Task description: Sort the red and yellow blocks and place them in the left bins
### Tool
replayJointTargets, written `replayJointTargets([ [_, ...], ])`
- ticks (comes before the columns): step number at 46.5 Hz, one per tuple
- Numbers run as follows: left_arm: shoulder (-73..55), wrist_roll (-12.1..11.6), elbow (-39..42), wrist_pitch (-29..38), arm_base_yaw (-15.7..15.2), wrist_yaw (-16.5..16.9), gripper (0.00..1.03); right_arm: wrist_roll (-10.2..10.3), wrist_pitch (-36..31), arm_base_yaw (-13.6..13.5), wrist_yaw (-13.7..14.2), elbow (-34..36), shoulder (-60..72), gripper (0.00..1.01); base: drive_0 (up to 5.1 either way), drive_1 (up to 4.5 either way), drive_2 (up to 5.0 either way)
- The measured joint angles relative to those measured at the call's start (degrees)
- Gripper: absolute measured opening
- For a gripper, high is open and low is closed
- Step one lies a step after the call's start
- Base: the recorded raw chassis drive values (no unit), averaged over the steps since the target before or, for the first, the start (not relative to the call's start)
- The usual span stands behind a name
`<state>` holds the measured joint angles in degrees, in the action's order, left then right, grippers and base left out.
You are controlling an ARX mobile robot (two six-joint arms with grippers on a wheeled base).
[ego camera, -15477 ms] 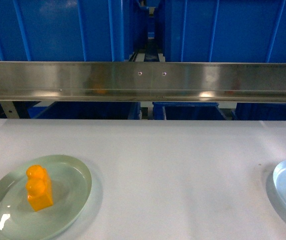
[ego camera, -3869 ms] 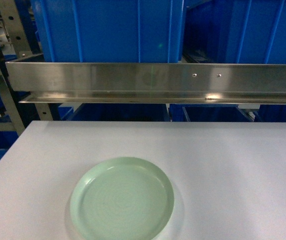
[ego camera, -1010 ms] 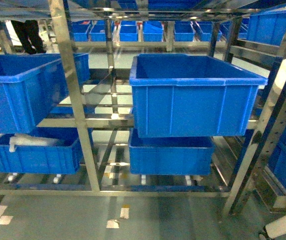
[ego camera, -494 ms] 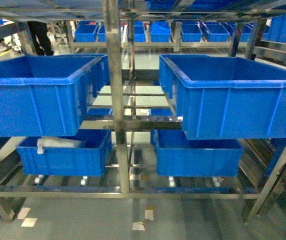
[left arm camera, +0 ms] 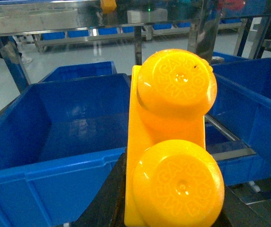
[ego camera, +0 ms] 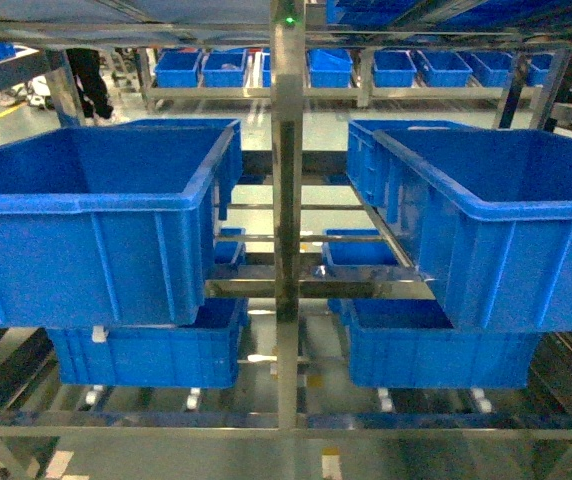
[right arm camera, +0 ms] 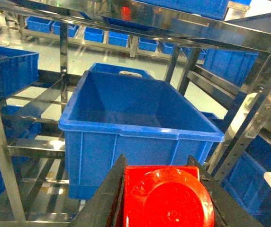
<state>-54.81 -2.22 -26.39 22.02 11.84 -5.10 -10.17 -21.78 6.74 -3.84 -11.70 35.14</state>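
While the head camera faces a steel rack (ego camera: 286,200) holding big blue crates, one crate (ego camera: 96,215) sits left of the middle post and another (ego camera: 506,225) sits right. Neither arm shows in that view. Close to the left wrist camera, the left gripper (left arm camera: 168,208) clamps a yellow block (left arm camera: 171,142) with two round studs, in front of an open blue crate. At the right wrist camera, the right gripper (right arm camera: 164,189) holds a red block (right arm camera: 166,198) before another blue crate (right arm camera: 135,118).

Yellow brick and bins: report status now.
Left gripper shut on yellow brick; right gripper shut on red brick. Left bin ahead, looks empty. Steel rack post stands between bins.
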Motion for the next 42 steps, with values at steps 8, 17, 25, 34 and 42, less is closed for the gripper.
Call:
replayJointTargets([
  [8, -0.6, 0.0, 0.0, -0.5, 0.0, 0.0, 0.27, 0.0, 0.4, 0.0, 0.0, 0.0, 0.5, 0.28, 0.0, 3.24, -3.1],
  [17, -0.5, 0.0, 0.1, -0.1, -0.1, 0.0, 0.27, -0.3, -0.4, 1.2, -1.2, 0.2, 3.3, 0.28, 0.0, 0.00, 0.0],
  [25, -0.5, 0.0, 0.1, -0.1, -0.1, 0.0, 0.27, -0.6, -17.0, 2.8, -1.6, -11.1, 37.0, 0.28, 0.0, 0.00, 0.0],
  [34, -0.5, 0.0, 0.1, -0.1, -0.1, 0.0, 0.27, 0.7, -20.3, 3.3, 0.0, -17.2, 51.1, 0.28, 0.0, 0.00, 0.0],
  [42, -0.5, 0.0, 0.1, -0.1, -0.1, 0.0, 0.27, 1.2, -21.3, 2.1, 1.3, -20.1, 55.6, 0.28, 0.0, 0.00, 0.0],
])
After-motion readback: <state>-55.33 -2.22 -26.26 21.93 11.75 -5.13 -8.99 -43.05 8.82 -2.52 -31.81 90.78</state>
